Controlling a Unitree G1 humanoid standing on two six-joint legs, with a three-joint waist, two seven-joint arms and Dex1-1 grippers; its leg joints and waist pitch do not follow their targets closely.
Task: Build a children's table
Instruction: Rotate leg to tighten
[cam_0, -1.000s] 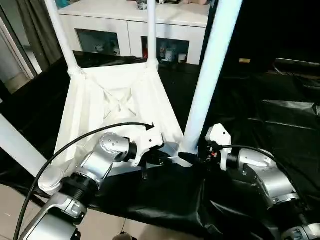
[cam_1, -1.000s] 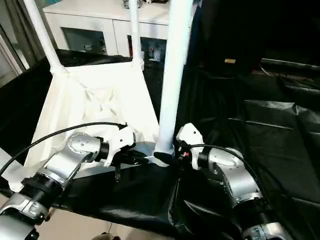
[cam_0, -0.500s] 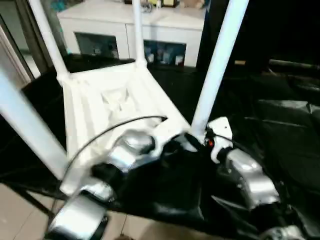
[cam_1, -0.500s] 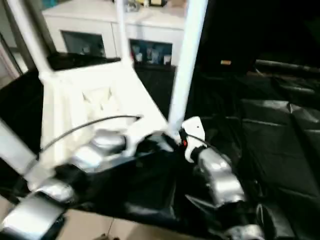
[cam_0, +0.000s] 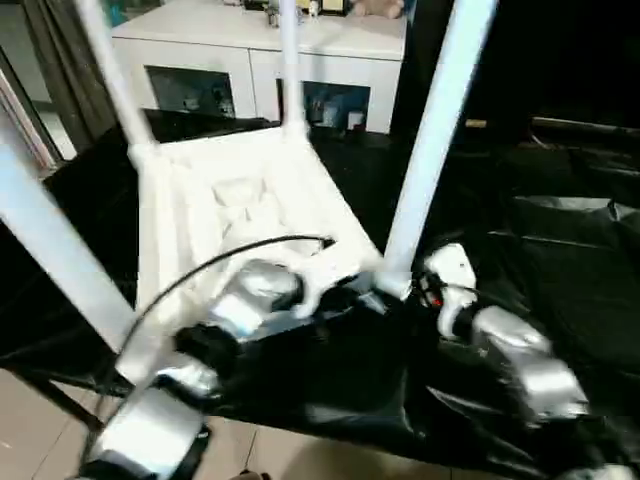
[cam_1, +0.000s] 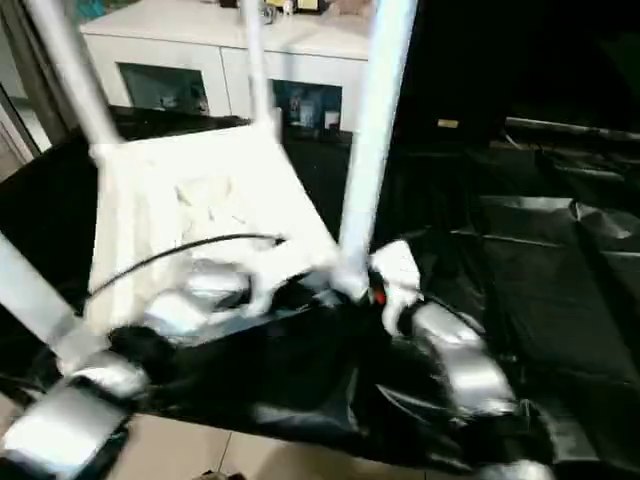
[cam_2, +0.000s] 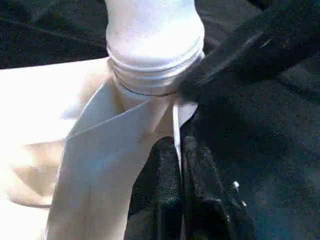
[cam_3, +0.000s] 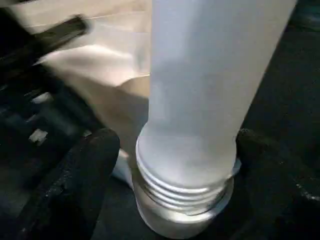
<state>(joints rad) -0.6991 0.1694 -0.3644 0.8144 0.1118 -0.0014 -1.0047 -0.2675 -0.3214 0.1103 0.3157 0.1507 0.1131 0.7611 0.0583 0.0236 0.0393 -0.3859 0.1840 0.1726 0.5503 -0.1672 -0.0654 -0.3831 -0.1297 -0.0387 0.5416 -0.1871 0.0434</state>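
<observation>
left eye view has the children's table (cam_0: 235, 200) upside down on a black sheet (cam_0: 560, 260), its ribbed underside facing up and four white legs standing up from the corners. the near right leg (cam_0: 430, 140) rises from its corner socket, threads visible at its foot in both wrist views. the left gripper (cam_2: 181, 165) sits at the table's near edge, just left of that socket, its two black fingers pressed together on a thin white rim of the top. the right gripper (cam_3: 165, 165) stands spread wide with one finger (cam_3: 80, 175) on either side of the leg's threaded base, apart from it. a white cabinet (cam_0: 250, 60) with glass doors stands at the far side.
</observation>
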